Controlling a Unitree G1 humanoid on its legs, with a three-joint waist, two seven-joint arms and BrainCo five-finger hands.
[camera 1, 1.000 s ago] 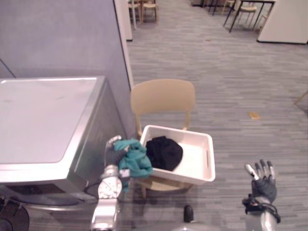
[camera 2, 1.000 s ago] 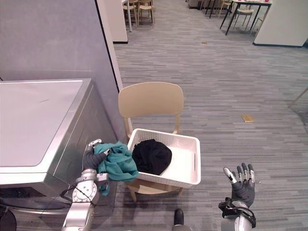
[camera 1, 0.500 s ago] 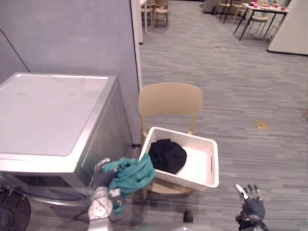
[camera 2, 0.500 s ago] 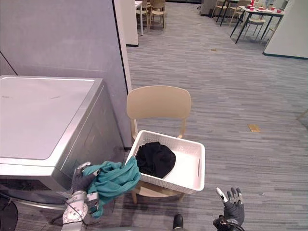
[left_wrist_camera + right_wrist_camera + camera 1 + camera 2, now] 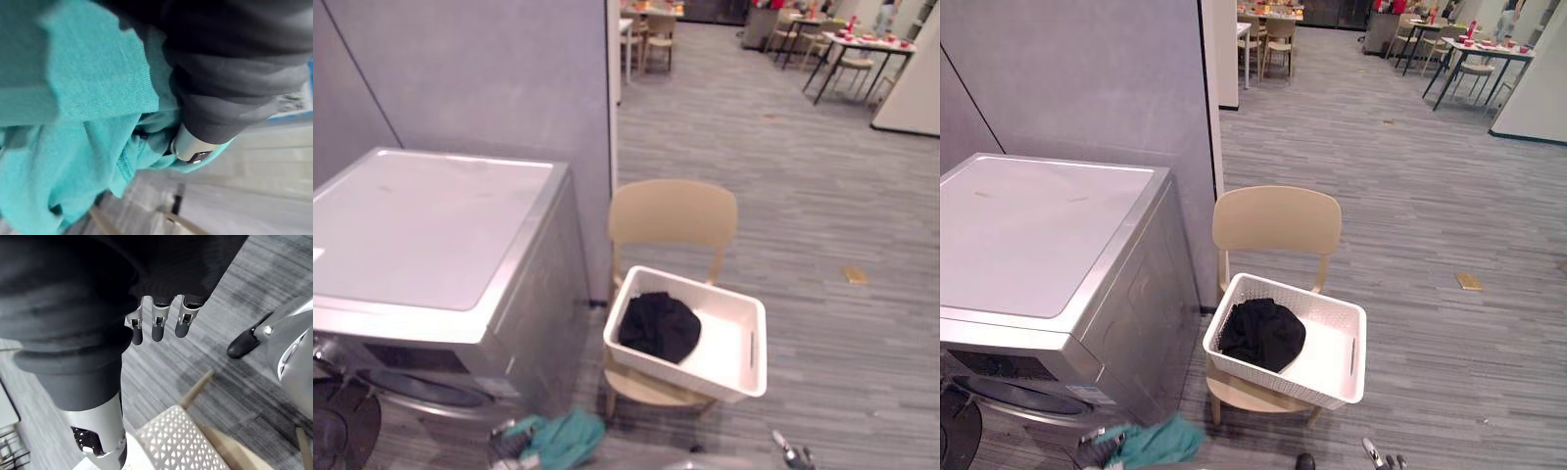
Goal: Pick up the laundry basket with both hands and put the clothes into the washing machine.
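I count one washing machine [image 5: 1038, 255], one laundry basket [image 5: 1349, 354] and one near chair [image 5: 1276, 220]. Garments: two, namely one black garment [image 5: 1261, 333] and one teal garment [image 5: 1151, 439]. Hands: two, left hand [image 5: 1095, 452] and right hand [image 5: 156, 325]. The far chairs [image 5: 1278, 34] and tables [image 5: 1474, 54] I cannot count.

A pale wooden chair [image 5: 1277, 217] with a curved backrest stands on the grey plank-patterned floor [image 5: 1430, 196], just in front of the end of a grey partition wall [image 5: 1087, 78]. A small tan scrap [image 5: 1469, 281] lies on the floor well off to the chair's right. Beyond the partition rises a white pillar [image 5: 1226, 54], with more wooden chairs [image 5: 1278, 34] just past it. Far off on the right stands a black-legged table [image 5: 1474, 44] carrying small red items, near a white wall [image 5: 1538, 88].
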